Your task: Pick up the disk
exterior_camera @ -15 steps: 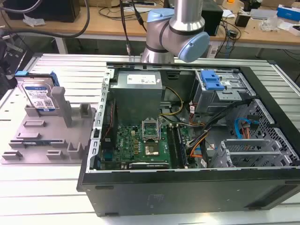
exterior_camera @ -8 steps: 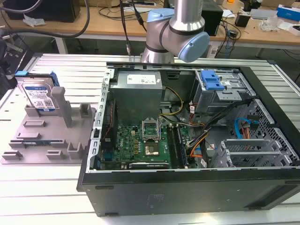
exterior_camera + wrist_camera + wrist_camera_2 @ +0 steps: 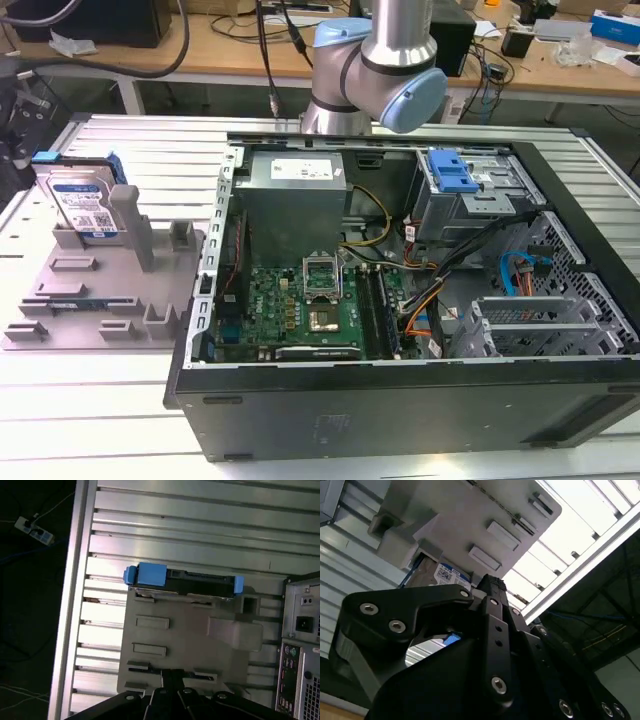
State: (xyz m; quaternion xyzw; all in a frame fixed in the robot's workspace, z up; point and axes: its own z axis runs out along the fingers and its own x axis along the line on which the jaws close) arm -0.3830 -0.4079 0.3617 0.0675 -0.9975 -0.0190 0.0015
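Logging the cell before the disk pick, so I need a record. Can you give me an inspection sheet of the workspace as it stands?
Surface: slatted metal table carrying a grey fixture plate and an open computer case.
Job's things: the disk is propped on edge against the plate's pegs, not gripped.
Clutter: a memory stick in the fixture plate's slots.
Grippers: the gripper hangs over the fixture plate, apart from the disk.
Cables: wire bundles loose inside the case; black cables on the bench behind.
Surroundings: wooden bench with boxes; a power strip on the floor beside the table.
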